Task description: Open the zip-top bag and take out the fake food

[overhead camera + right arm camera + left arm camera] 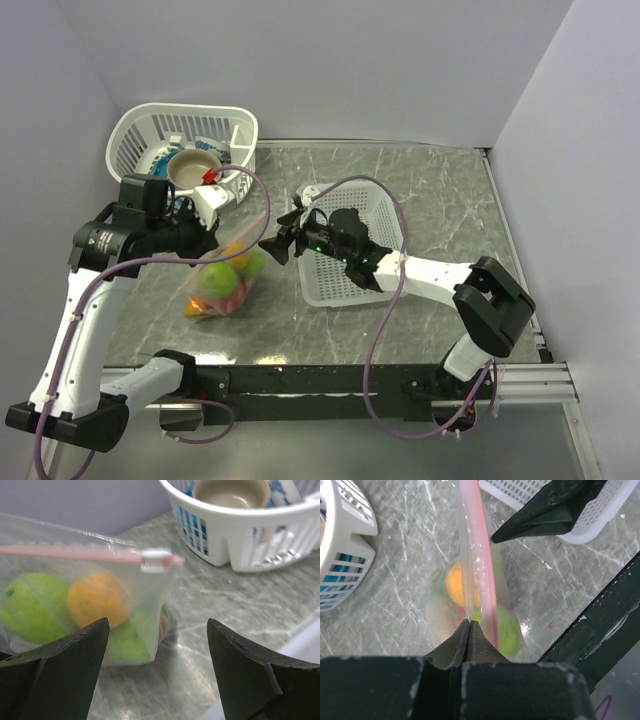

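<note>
fake food (457, 585) blurred through zip-top bag (440, 620) film; zip strip (479, 545) runs off top edge; bowl (235, 495) cropped at top

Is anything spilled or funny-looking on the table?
Nothing looks spilled or broken. The zip-top bag stands up only because the left gripper pinches its top edge. The fake food sits inside, and the zip looks shut, with the slider at one end. The right gripper is open beside it.

The table (450, 200) is viewed from overhead; the zip-top bag (90, 580) is framed closely, just ahead of both wrist cameras' jaws.
</note>
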{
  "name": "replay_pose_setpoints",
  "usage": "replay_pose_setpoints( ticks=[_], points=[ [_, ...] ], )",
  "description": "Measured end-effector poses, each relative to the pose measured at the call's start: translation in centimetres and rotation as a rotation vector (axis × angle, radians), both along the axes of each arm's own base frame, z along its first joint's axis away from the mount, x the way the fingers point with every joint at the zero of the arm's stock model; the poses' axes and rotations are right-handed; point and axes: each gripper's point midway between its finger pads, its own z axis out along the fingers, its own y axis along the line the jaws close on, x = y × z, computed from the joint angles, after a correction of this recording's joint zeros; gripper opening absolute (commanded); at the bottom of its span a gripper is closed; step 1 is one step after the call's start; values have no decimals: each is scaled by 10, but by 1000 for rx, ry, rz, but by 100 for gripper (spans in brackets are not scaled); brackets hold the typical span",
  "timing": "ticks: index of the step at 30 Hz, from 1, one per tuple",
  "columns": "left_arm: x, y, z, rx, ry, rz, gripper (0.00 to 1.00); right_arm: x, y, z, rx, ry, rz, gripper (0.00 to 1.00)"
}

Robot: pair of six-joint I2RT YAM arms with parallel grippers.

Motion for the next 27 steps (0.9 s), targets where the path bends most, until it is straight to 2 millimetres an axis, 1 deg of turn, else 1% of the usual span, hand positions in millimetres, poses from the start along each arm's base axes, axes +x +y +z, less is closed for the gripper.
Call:
replay_pose_setpoints(
  ticks=[2, 4, 5, 6, 7, 8, 9, 10, 11, 12, 14, 15, 17, 19, 21, 25, 27],
  points=[
    [-1, -1, 8, -6, -14, -7, 1, 0, 5, 8, 32, 0, 33, 84],
    [-3, -1, 13, -9, -24, -17, 1, -1, 8, 16, 62, -2, 63, 77],
    [-4, -1, 14, -9, -26, -19, 1, -2, 11, 21, 79, 1, 85, 69],
    [-6, -1, 14, -7, -22, -23, 1, -3, 13, 24, 93, 3, 103, 51],
    [-7, -1, 13, -6, -16, -25, 1, -5, 15, 28, 106, 2, 129, 43],
    [-8, -1, 12, -6, -11, -27, 1, -8, 19, 32, 120, 3, 168, 24],
    [-8, -1, 11, -6, -6, -28, 1, -10, 23, 36, 135, 4, 203, 14],
    [-9, -2, 11, -8, -5, -30, 3, -13, 29, 40, 151, 14, 255, 8],
    [-9, -2, 11, -9, -2, -32, 6, -16, 34, 39, 156, 23, 298, 0],
    [-10, -2, 11, -9, -1, -32, 26, -17, 37, 39, 164, 36, 329, 0],
    [-10, -2, 8, -10, -3, -35, 50, -19, 40, 36, 185, 81, 396, 0],
    [-10, -2, 6, -7, -6, -35, 78, -21, 40, 33, 191, 106, 421, 0],
    [-8, -2, 2, -6, -17, -38, 99, -23, 37, 25, 194, 152, 456, 0],
    [-5, -2, 2, -14, -26, -27, 99, -25, 33, 18, 190, 185, 464, 0],
    [-1, -3, 6, -22, -50, -20, 99, -28, 30, 16, 186, 195, 468, 0],
    [6, -7, 16, -49, -84, -14, 99, -32, 24, 23, 176, 183, 463, 0],
    [9, -12, 27, -78, -91, -15, 99, -33, 22, 26, 159, 173, 447, 0]
  ],
)
